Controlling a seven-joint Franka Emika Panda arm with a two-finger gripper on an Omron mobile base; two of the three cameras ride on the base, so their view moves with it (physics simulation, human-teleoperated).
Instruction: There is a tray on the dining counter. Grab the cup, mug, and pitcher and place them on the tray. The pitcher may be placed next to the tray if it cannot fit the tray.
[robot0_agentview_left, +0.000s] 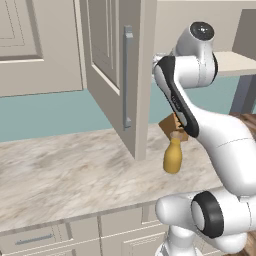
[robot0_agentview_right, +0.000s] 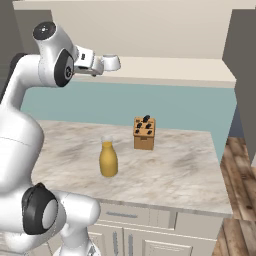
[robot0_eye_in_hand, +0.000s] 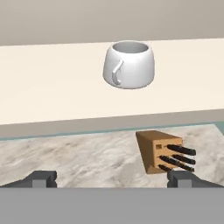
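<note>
Hand (robot0_eye_in_hand: 112, 178) raised, its two fingers spread fully wide and holding nothing. Straight ahead of the hand, well beyond its fingertips, the white-grey mug (robot0_eye_in_hand: 129, 64) stands upright on a pale shelf (robot0_eye_in_hand: 52, 96), handle turned toward the hand's left. Below the hand, on the marbled counter (robot0_agentview_right: 170, 170), the mustard pitcher (robot0_agentview_right: 108, 159) stands upright near a brown knife block (robot0_agentview_right: 144, 133), apart from it.

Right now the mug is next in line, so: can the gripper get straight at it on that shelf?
Probably yes: the gripper is open and faces the mug, with nothing between.
</note>
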